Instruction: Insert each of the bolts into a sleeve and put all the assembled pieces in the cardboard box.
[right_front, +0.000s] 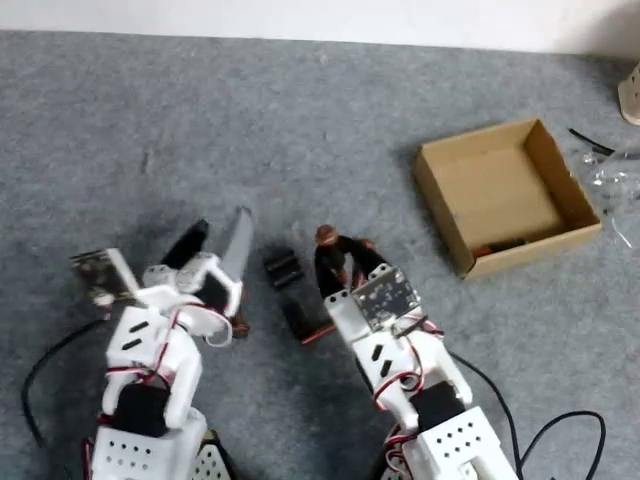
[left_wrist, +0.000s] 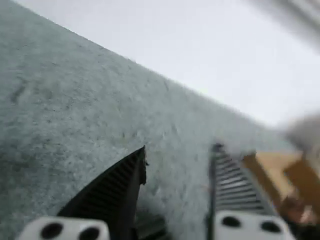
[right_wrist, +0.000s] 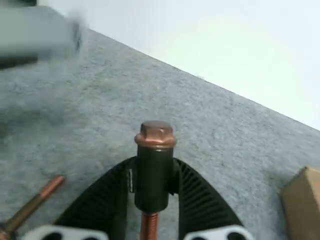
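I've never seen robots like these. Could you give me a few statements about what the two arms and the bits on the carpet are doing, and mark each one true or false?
1. The right gripper grips a black cylindrical sleeve with a copper-coloured bolt pushed through it. True.
2. The left gripper also holds a sleeve. False: it is open and holds nothing.
3. The brown cardboard box stands between the two arms. False: it sits off to the right arm's side, away from both grippers.
4. A loose copper-coloured bolt lies on the grey carpet. True.
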